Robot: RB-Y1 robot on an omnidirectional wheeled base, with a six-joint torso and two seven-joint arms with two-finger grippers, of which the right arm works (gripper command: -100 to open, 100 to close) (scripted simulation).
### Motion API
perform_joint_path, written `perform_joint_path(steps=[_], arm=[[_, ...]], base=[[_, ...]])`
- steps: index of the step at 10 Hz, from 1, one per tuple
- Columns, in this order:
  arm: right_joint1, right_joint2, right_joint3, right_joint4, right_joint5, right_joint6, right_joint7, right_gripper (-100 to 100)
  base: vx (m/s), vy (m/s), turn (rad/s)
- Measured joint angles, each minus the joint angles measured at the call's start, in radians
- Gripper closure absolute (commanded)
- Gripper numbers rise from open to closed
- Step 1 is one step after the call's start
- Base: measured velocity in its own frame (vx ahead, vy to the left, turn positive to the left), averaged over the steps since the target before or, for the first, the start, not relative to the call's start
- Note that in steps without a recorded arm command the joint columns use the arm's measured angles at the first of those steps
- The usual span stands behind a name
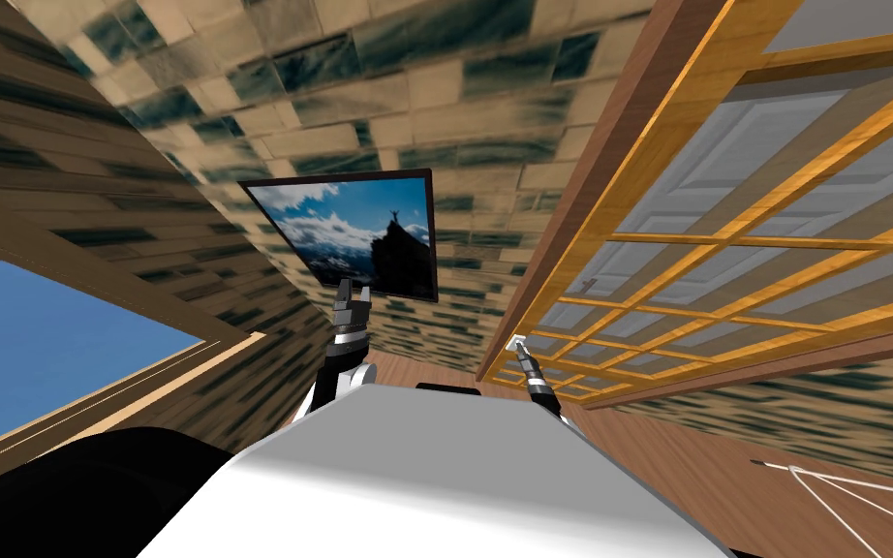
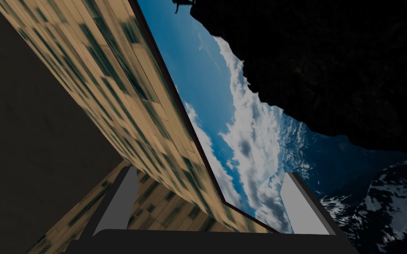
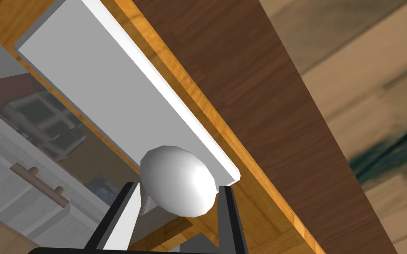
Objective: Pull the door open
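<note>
Knob point(image 3: 178, 181) on the door point(image 1: 725, 240) sits pinched in my right end effector point(image 3: 177, 187), so I should pull toward me. Left end effector point(image 2: 209, 172) is spread wide.

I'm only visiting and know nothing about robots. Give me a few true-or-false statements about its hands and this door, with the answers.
1. The right gripper has the door's white knob pinched between its fingers. True.
2. The door is one solid board. False: it is a wooden lattice with see-through panes.
3. The left gripper grips the knob too. False: it is open and empty, raised in front of the picture on the wall.
4. The knob is mounted on a white plate. True.
</note>
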Motion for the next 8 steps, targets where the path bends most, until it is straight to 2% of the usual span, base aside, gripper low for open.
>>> perform_joint_path(steps=[6, 7, 8], arm=[[-0.002, -0.002, 0.014, -0.003, -0.055, 0.009, -0.141, 100], [-0.004, -0.003, 0.016, -0.002, -0.066, 0.009, -0.166, -100], [0.000, -0.006, 0.013, 0.000, -0.063, 0.005, -0.160, -100]], base=[[-0.049, -0.022, 0.074], [-0.034, 0.001, 0.013], [-0.004, 0.034, -0.039]])
